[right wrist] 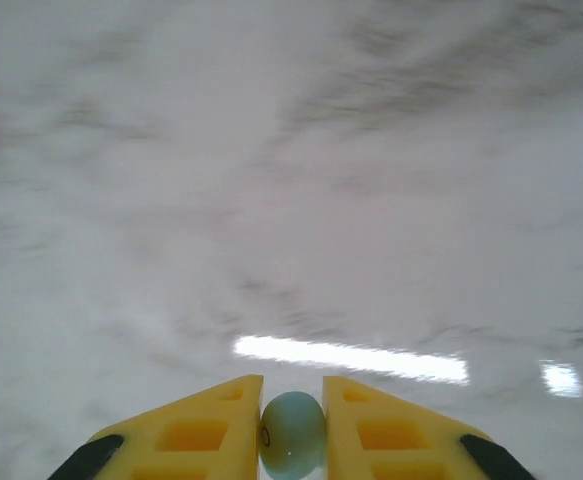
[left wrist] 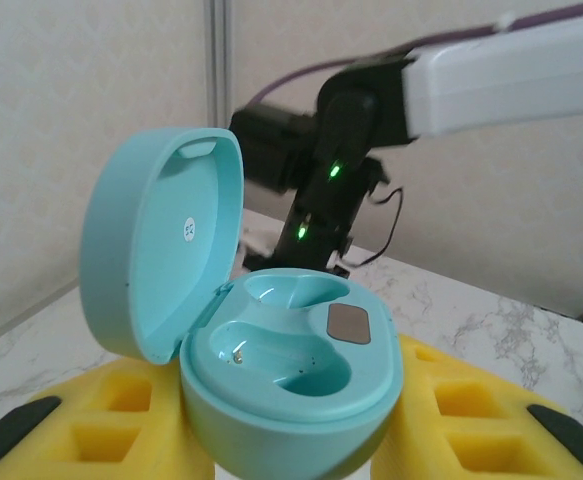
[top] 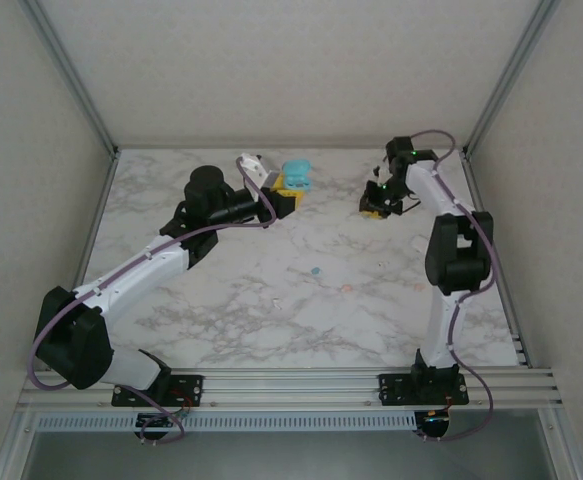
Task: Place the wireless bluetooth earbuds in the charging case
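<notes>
Right fingers (right wrist: 196,432) pinched a teal earbud (right wrist: 291,432), cropped at six o'clock against the blurred surface (right wrist: 271,150), while left fingers (left wrist: 116,412) clasped the open case (left wrist: 291,370).

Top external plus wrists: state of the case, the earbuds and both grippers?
charging case: lid open, both wells empty, upright
left gripper: shut on the charging case
right gripper: shut on a teal earbud
second teal earbud: loose on the table, not in the case
pink earbud: loose on the table, beside the second teal earbud, apart from it
</notes>
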Controlling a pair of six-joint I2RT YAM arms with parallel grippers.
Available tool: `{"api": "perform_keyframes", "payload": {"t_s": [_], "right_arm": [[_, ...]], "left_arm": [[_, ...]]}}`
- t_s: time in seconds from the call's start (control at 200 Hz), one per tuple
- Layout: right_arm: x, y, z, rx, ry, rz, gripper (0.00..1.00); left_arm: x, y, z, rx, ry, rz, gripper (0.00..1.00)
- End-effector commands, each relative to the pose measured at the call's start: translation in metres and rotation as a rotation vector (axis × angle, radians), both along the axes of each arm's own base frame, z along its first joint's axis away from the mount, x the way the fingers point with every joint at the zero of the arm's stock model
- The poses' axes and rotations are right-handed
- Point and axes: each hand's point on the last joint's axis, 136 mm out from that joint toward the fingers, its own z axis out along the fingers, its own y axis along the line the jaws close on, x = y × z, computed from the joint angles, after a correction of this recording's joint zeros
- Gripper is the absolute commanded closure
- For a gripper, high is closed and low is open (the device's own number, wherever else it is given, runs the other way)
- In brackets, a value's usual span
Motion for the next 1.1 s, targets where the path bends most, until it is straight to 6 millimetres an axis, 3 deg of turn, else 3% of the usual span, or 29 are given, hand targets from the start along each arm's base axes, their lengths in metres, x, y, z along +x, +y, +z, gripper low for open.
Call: {"api": "perform_keyframes", "payload": {"t_s": [0.0, 0.18, 0.33, 0.471, 1.091], "right_arm": [[-0.017, 0.05, 0.084, 0.393, -0.09, 0.087, 0.8], [-0.044, 0.078, 0.171, 0.711, -0.158, 0.219, 0.81], [-0.065, 0.085, 0.215, 0.849, -0.182, 0.306, 0.81], [-0.076, 0.087, 0.233, 0.885, -0.195, 0.338, 0.81], [-0.106, 0.111, 0.268, 0.844, -0.325, 0.434, 0.8]], "left_arm": [[0.006, 0.011, 0.023, -0.044, -0.055, 0.039, 0.75], [0.012, 0.018, 0.026, -0.056, -0.062, 0.059, 0.75], [0.013, 0.019, 0.028, -0.058, -0.068, 0.059, 0.75], [0.011, 0.015, 0.026, -0.056, -0.068, 0.035, 0.75], [-0.005, -0.002, 0.026, -0.042, -0.155, -0.046, 0.75]]}}
